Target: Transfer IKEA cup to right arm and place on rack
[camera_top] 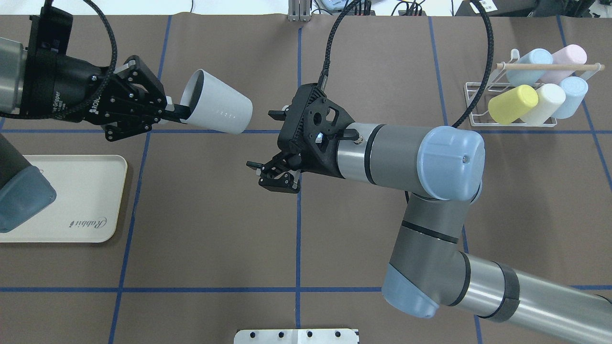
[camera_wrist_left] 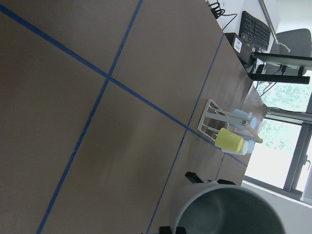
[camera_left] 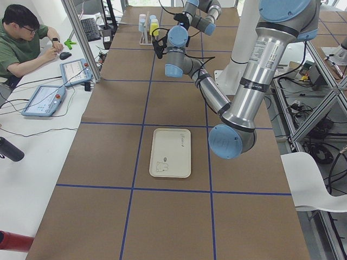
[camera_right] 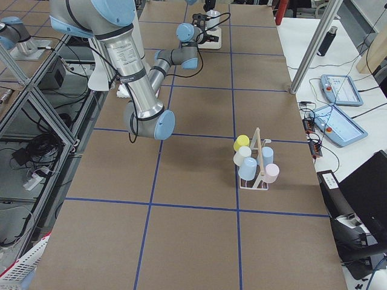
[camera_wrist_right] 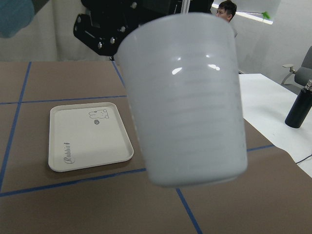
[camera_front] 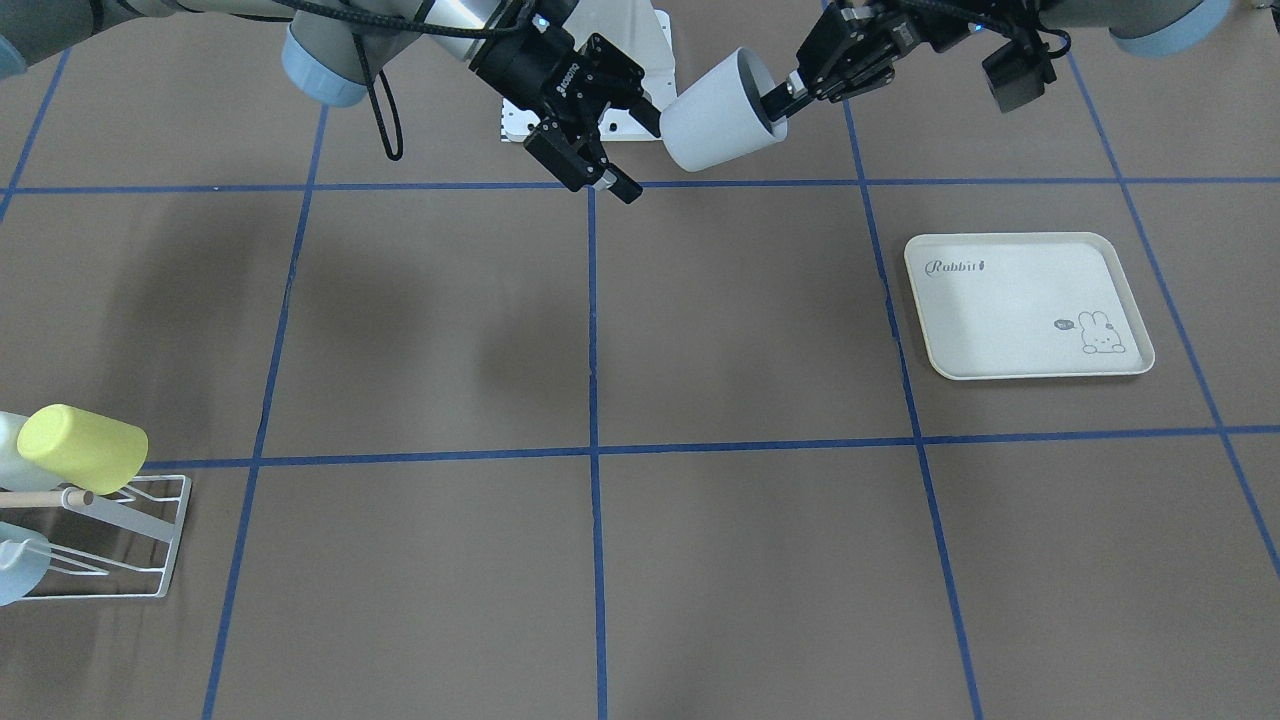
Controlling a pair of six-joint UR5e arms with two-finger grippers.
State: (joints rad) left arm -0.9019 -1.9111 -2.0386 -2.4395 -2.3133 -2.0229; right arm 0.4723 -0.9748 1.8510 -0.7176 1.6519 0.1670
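The white IKEA cup hangs sideways in the air, its mouth towards my left gripper. That gripper is shut on the cup's rim, one finger inside; it also shows in the front view. My right gripper is open, just off the cup's base and touching nothing; in the front view its jaws stand wide apart beside the cup. The cup fills the right wrist view. The white wire rack with its wooden dowel stands far right and holds several cups.
A cream rabbit-print tray lies on the table under my left arm; it also shows in the front view. A white base plate sits behind the grippers. The rack is at the front view's lower left.
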